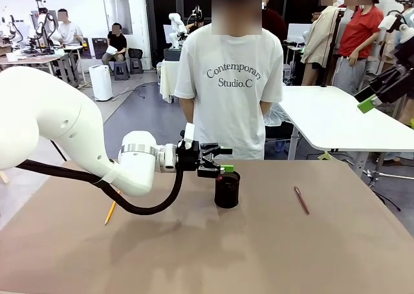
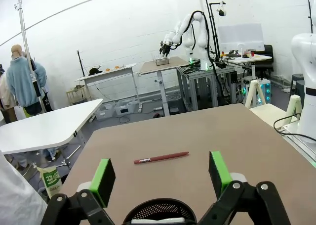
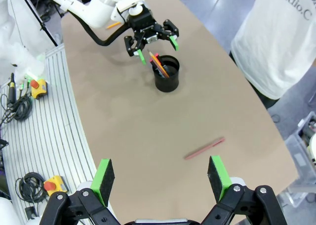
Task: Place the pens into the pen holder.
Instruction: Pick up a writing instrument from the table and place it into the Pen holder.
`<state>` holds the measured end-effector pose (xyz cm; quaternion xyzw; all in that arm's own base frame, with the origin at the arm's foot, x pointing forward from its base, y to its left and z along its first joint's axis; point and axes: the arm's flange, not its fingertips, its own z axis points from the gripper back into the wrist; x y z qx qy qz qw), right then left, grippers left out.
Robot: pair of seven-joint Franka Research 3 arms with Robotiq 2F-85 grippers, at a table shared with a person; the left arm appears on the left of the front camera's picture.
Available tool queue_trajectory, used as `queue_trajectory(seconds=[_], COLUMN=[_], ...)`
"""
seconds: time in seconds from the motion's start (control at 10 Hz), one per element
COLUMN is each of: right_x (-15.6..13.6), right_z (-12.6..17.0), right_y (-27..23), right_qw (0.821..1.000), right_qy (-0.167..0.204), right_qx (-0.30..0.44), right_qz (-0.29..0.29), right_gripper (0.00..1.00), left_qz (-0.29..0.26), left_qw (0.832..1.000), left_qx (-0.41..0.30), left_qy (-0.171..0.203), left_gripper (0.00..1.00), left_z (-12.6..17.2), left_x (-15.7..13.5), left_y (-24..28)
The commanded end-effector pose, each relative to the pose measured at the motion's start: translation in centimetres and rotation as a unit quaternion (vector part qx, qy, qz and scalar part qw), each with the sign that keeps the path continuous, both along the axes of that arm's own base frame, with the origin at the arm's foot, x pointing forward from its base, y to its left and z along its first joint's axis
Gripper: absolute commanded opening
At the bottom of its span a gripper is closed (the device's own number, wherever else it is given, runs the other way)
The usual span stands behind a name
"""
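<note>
The black mesh pen holder [image 1: 227, 189] stands mid-table, and a pen with a pink-red tip [image 3: 158, 63] leans inside it. Just above its rim hangs my left gripper [image 1: 220, 162], open with nothing between its green pads [image 2: 102, 180]; the holder's rim [image 2: 160, 208] lies below them. To the holder's right a dark maroon pen [image 1: 301, 200] lies flat on the table, also seen ahead as the maroon pen [image 2: 161, 157]. A yellow pencil [image 1: 111, 211] lies at the table's left, partly behind my left arm. My right gripper [image 3: 160, 178] hovers high at the right, open and empty.
A person in a white T-shirt [image 1: 229, 94] stands at the far edge, hands out of sight. The brown table [image 1: 272, 255] has bare room in front and at right. A white table [image 1: 336, 116] stands beyond the right corner.
</note>
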<state>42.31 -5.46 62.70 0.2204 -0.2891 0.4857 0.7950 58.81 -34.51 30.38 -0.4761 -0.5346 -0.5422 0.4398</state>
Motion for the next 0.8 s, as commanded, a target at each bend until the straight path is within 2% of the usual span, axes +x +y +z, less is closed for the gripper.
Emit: queue_trajectory(seconds=[0.0,0.2,0.3,0.6,0.7], right_x=[0.0,0.0,0.0,0.0,0.0], right_z=[0.3,0.3,0.3,0.3,0.3], right_y=[0.1,0.1,0.1,0.1,0.1], right_qw=[1.0,1.0,1.0,1.0,1.0], right_qy=[-0.001,-0.001,-0.001,-0.001,-0.001], right_qx=[0.0,0.0,0.0,0.0,0.0], right_qz=[0.001,0.001,0.001,0.001,0.001], right_gripper=[1.0,1.0,1.0,1.0,1.0], left_qz=[0.0,0.0,0.01,0.03,0.032], left_qw=[1.0,1.0,0.999,0.992,0.988], left_qx=[-0.001,0.0,0.053,0.118,0.15], left_qy=[-0.002,0.0,-0.006,-0.022,-0.014], left_gripper=[1.0,1.0,1.0,1.0,1.0], left_z=[0.2,0.0,1.5,7.4,8.9], left_x=[0.0,0.0,-0.9,-3.8,-4.6], left_y=[0.0,0.0,1.7,4.2,4.6])
